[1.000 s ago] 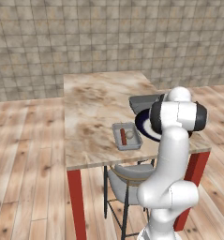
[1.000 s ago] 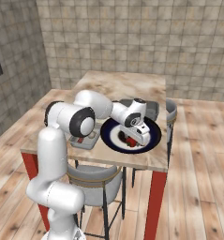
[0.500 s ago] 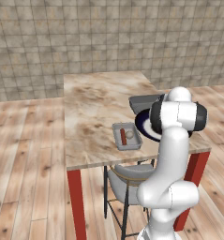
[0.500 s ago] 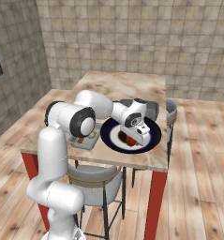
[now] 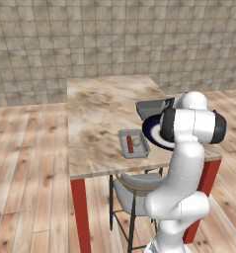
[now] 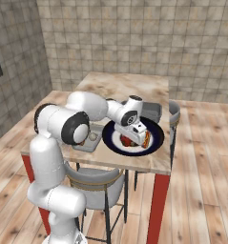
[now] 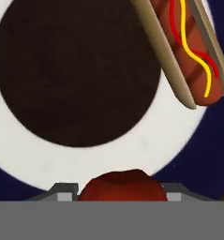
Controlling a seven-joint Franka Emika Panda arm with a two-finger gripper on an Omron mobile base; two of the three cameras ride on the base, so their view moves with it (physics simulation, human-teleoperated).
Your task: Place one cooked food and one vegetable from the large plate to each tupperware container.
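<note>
While the arm reaches over the table [image 5: 97, 118], the large plate [image 6: 156, 142] sits at the near edge w/ the gripper [image 6: 133, 138] low over it. Two tupperware containers: the near tray [image 5: 134, 144], just left of the plate, already has a reddish sausage-like piece and a pale round item in it, so that one looks done. The far tray [image 5: 151, 108] is behind the plate; can't tell its contents, arm blocks much of it. On the plate, a hot dog [image 7: 188, 51] lies toward the rim, and a dark red round item, prob. a tomato [image 7: 123, 186], sits between the two fingertips. Fingers appear clamped on the tomato, though contact itself is hidden at the frame bottom. Judged approx. halfway: 2nd tray needs this veg + the hot dog.
</note>
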